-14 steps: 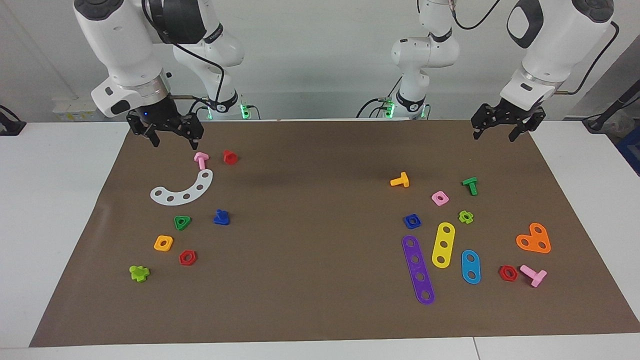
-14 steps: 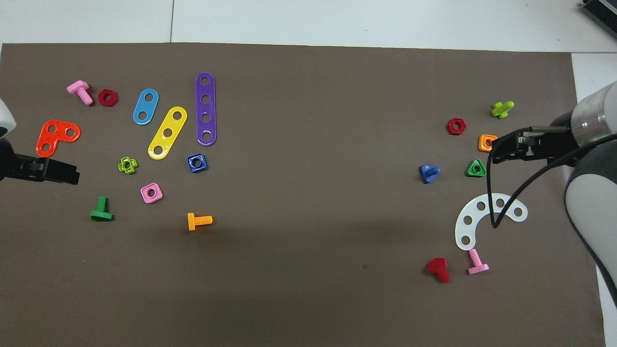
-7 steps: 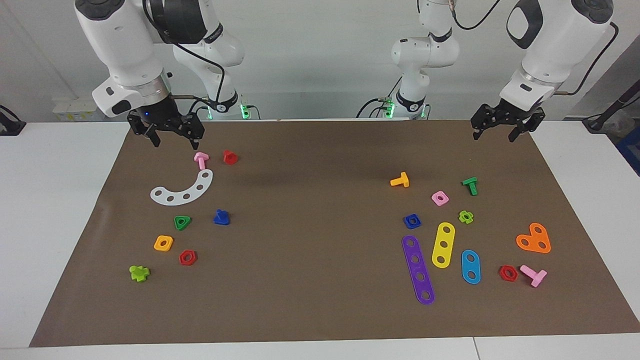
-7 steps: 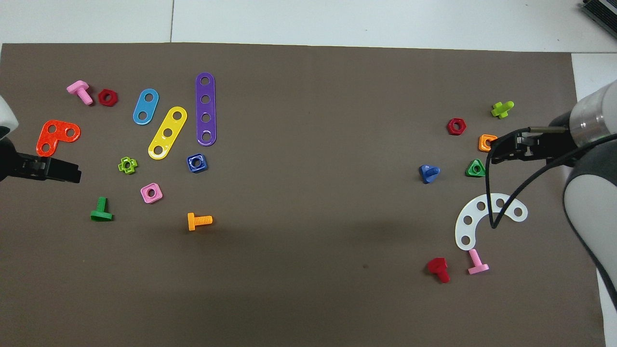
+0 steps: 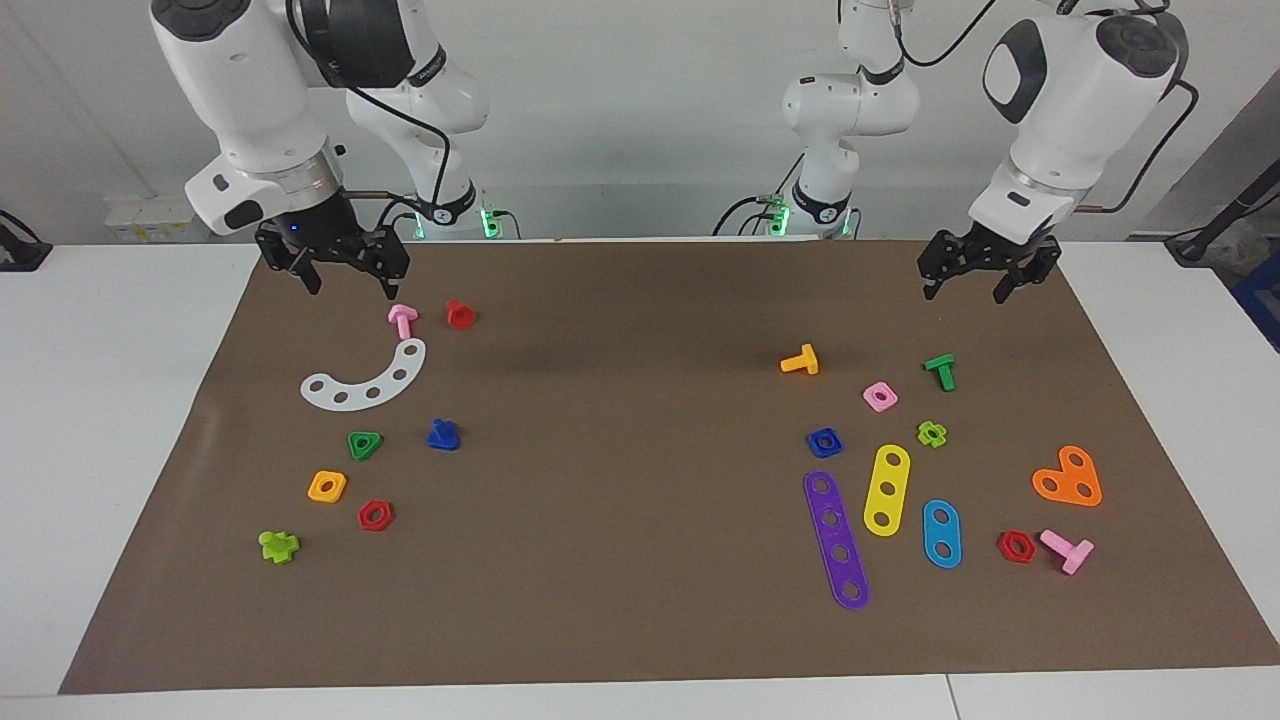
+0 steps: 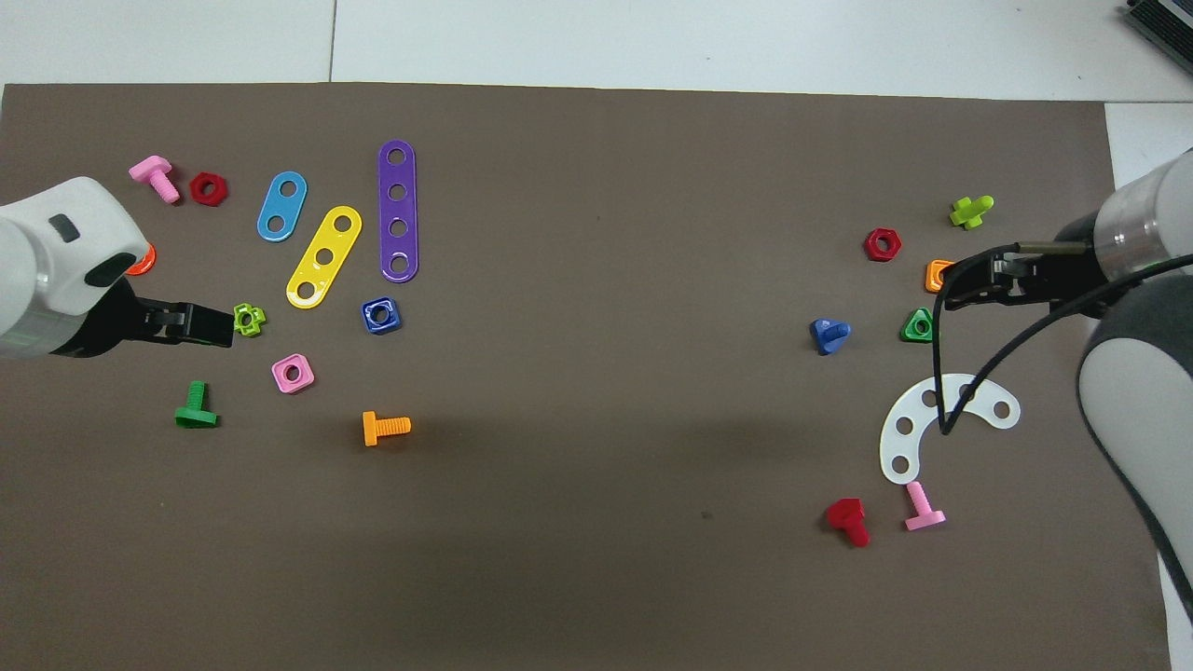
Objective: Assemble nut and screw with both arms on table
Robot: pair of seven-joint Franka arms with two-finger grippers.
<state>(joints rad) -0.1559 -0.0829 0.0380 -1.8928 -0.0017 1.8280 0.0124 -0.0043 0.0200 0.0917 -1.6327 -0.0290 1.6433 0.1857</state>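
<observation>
The dark-blue nut point(image 5: 825, 442) point(image 6: 380, 315) lies flat on the brown mat point(image 5: 640, 520) toward the left arm's end, beside a purple strip point(image 5: 836, 540). The dark-blue screw point(image 5: 442, 436) point(image 6: 829, 335) lies on the mat toward the right arm's end. My left gripper point(image 5: 965, 288) point(image 6: 216, 326) is open and empty, raised over the mat, apart from the nut. My right gripper point(image 5: 348, 285) point(image 6: 960, 284) is open and empty, raised over the mat by a green triangle nut, apart from the screw.
By the nut lie an orange bolt point(image 5: 800, 360), a pink square nut point(image 5: 880, 397), a green bolt point(image 5: 940, 372) and a yellow strip point(image 5: 886, 490). By the screw lie a white curved strip point(image 5: 365, 380), a green triangle nut point(image 5: 364, 444) and a red bolt point(image 5: 460, 314).
My left gripper has moved over the mat toward the table's middle and now covers part of the orange plate from above. My right gripper has barely moved.
</observation>
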